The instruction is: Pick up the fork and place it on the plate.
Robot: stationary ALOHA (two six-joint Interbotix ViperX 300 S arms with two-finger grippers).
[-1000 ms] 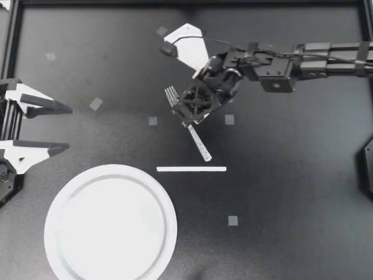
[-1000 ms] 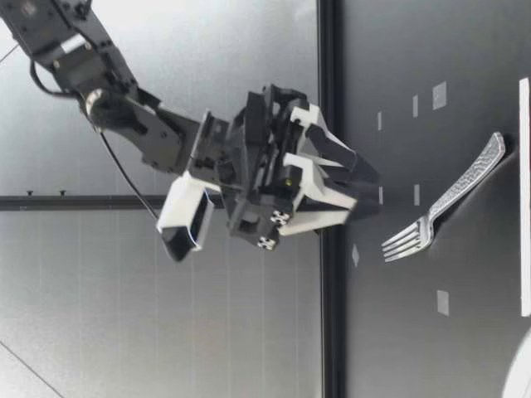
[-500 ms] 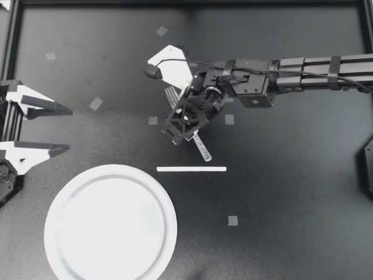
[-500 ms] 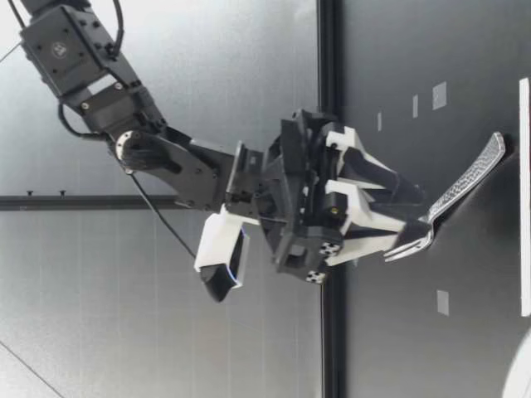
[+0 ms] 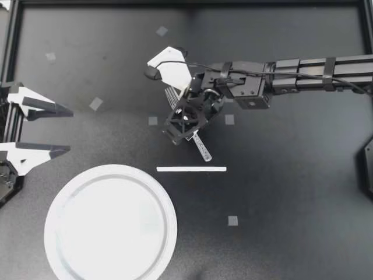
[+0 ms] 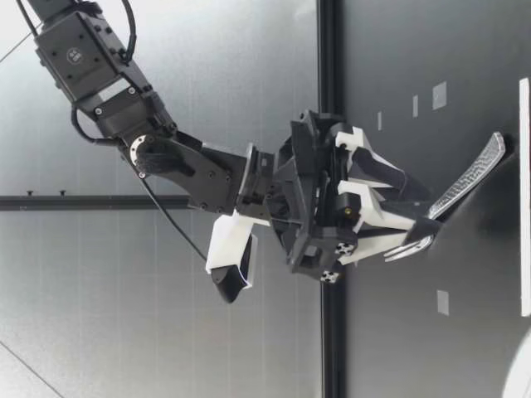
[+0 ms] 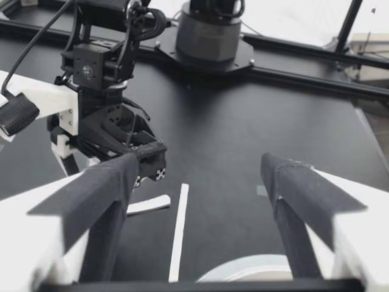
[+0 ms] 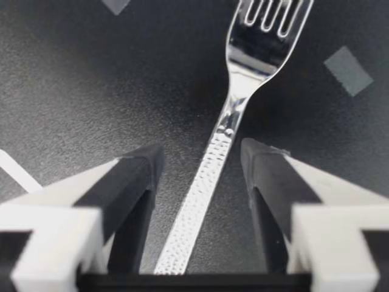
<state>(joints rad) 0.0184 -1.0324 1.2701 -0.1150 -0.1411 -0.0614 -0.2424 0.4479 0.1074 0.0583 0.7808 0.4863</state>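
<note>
Diagonally, fork [image 5: 201,149], tines away from plate [image 5: 58,192].

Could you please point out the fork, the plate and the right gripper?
fork [image 8: 222,137]: right wrist view, where the neck meets the handle.
plate [image 5: 111,224]: top view, its bare middle.
right gripper [image 5: 185,122]: top view, midway between its fingertips.

right arm is reaching in past the middle, wrist pitching down; right gripper [image 5: 185,119] is pointing low with fingers [image 8: 130,182] parted. left gripper [image 5: 69,131] is sitting at its own side, fingers [image 7: 103,201] spread wide.
</note>
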